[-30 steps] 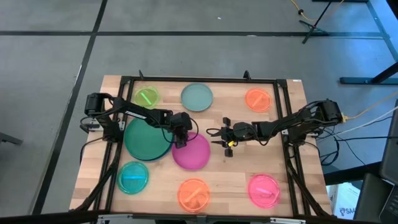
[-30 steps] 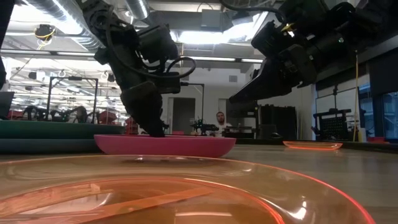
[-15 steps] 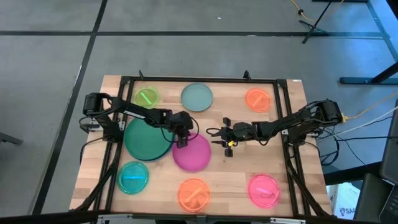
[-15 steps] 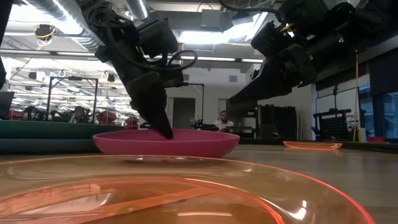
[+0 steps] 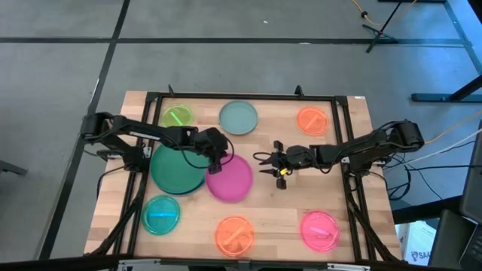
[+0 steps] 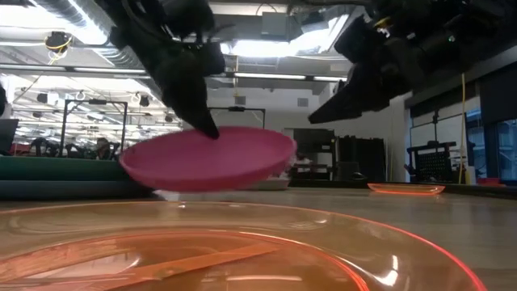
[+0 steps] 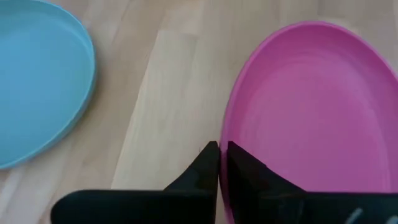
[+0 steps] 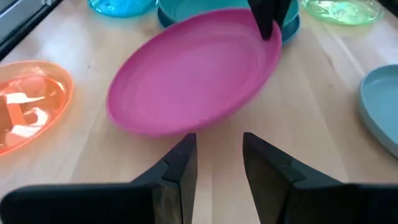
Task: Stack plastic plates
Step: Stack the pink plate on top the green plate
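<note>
My left gripper [image 5: 216, 159] is shut on the magenta plate [image 5: 230, 179], which hangs above the middle of the table. Beside it on the left, the dark green plate [image 5: 177, 167] lies stacked on a blue plate. My right gripper [image 5: 265, 160] stands open just to the right of the magenta plate, with nothing between its fingers [image 8: 180, 163]. Flat on the table around them lie a lime plate [image 5: 178, 117], a pale teal plate [image 5: 239, 117], two orange plates [image 5: 312, 119] [image 5: 234, 235], a cyan plate [image 5: 160, 214] and a pink plate [image 5: 320, 229]. My left gripper pinches the magenta plate's rim [image 7: 229, 163] on its far-left side, one finger inside the rim and one outside. The fingers [image 6: 202, 121] slant down from above and from the table's left. The plate [image 6: 210, 158] is lifted clear of the table and hangs a little tilted.
A black frame [image 5: 241, 96] runs round the work area. Bare wood shows under and near the lifted plate [image 8: 298, 93]. In the low view the near orange plate [image 6: 202, 250] fills the foreground, and the room behind holds racks and a person far off.
My left gripper has shut on the magenta plate's rim and gone up and slightly toward the far edge. The plate lay flat on the table; now it hangs clear of it, a little tilted.
</note>
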Controlling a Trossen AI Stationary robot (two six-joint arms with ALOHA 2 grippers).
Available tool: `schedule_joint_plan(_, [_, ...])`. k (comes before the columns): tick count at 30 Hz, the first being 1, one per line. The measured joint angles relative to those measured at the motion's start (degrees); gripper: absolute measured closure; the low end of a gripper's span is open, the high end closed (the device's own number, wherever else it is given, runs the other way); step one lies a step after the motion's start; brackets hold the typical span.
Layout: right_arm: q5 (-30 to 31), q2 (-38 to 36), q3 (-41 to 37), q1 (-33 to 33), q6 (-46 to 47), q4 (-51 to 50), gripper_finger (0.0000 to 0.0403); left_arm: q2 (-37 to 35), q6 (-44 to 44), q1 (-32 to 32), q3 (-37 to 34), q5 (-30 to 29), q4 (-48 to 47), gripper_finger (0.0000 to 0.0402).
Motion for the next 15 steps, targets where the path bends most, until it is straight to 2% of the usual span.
schedule_joint_plan(15, [2.5, -1.2, 0.0, 0.0, 0.9, -3.0, 0.0283, -21.2, -4.2, -4.0, 0.0, -7.1, -18.1, 0.0386])
